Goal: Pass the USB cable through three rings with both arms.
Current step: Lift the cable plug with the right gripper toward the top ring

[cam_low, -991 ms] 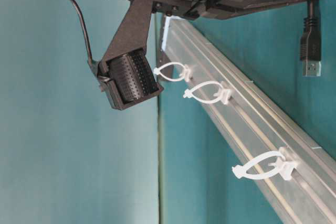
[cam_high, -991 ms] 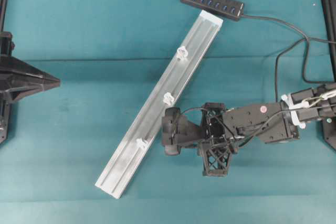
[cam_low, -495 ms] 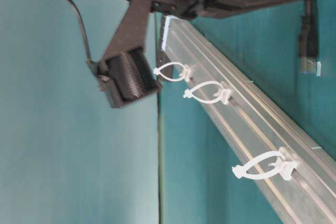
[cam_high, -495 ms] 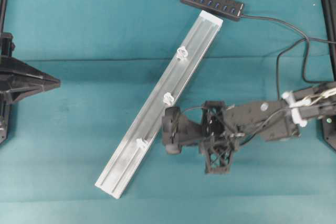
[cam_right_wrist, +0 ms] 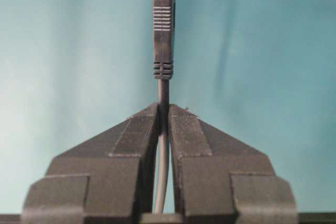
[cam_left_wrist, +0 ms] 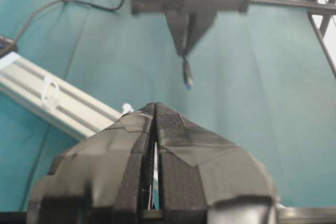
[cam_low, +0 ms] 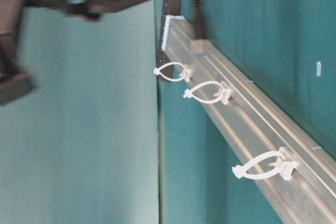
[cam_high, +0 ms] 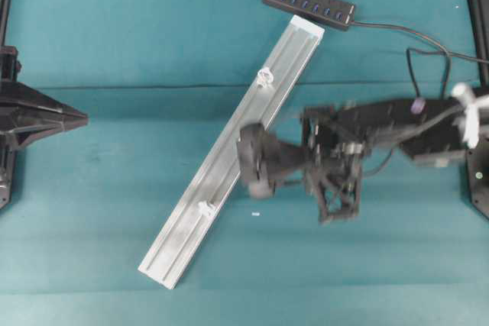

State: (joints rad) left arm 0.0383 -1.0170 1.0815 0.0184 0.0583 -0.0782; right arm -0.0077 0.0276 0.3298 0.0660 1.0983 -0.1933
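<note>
The right claw (cam_right_wrist: 163,111) is clamped on the thin black USB cable (cam_right_wrist: 163,51) just behind its plug, leaving the tip free to thread the translucent white plastic rings (cam_low: 173,71) on the long silver aluminium rail (cam_high: 229,162). The left claw (cam_left_wrist: 156,109) rests pressed together, empty, well apart at the counter's edge.

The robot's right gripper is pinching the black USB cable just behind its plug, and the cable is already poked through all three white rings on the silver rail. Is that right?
Not quite. The right gripper does pinch the USB cable just behind its plug, but the table-level view shows nothing threaded through the three rings on the silver rail.
</note>
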